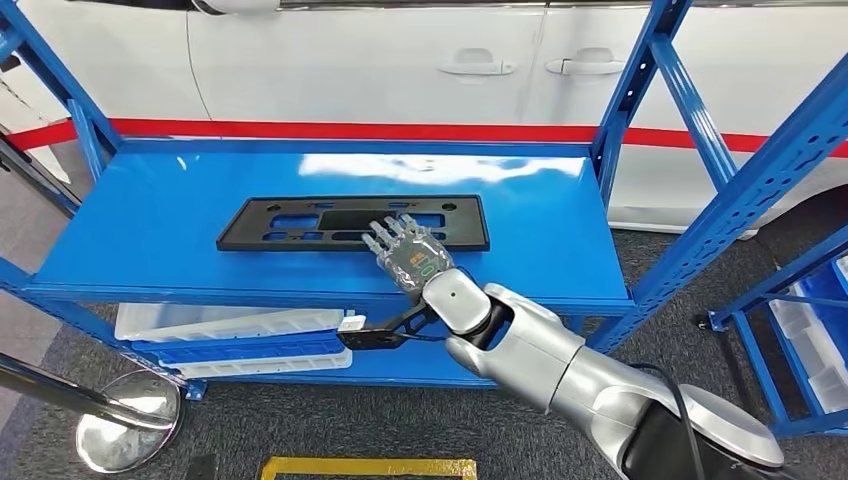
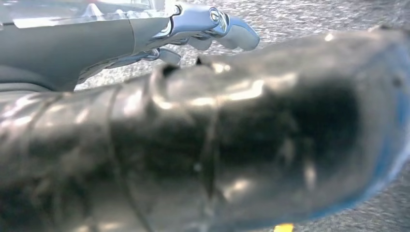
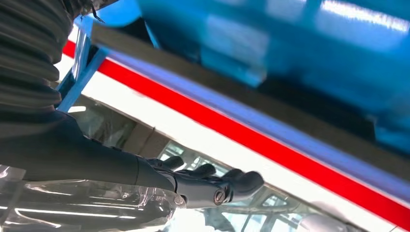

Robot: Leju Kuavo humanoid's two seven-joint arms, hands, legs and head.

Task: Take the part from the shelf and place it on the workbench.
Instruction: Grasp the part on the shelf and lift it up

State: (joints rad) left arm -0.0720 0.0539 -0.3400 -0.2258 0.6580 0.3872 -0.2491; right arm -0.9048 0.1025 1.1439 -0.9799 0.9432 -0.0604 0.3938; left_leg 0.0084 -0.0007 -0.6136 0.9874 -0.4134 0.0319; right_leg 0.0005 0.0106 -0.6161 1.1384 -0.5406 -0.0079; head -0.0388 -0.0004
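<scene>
One black part, a flat plate pierced by several cut-outs, is seen lying flat on the top deck of a blue shelf, roughly at the middle of the deck and set back from the front edge, with bare blue surface left open on both sides and behind it. The right hand is held over the part's near right portion, palm down, its fingers stretched forward and slightly apart above the plate; whether they touch it cannot be told, and nothing is pinched. In the right wrist view the same hand is shown with fingers extended side by side under the blurred blue deck. The deck is bounded by two blue uprights at the back corners, and a diagonal brace is seen rising at the right, close to the silver forearm. Several bins are stored on the lower deck at the left; their contents cannot be made out. A second blue rack with clear bins stands at the far right. A white car with a red stripe is parked behind the shelf. The left hand is seen above grey carpet, its fingers loosely curled with nothing in them.
</scene>
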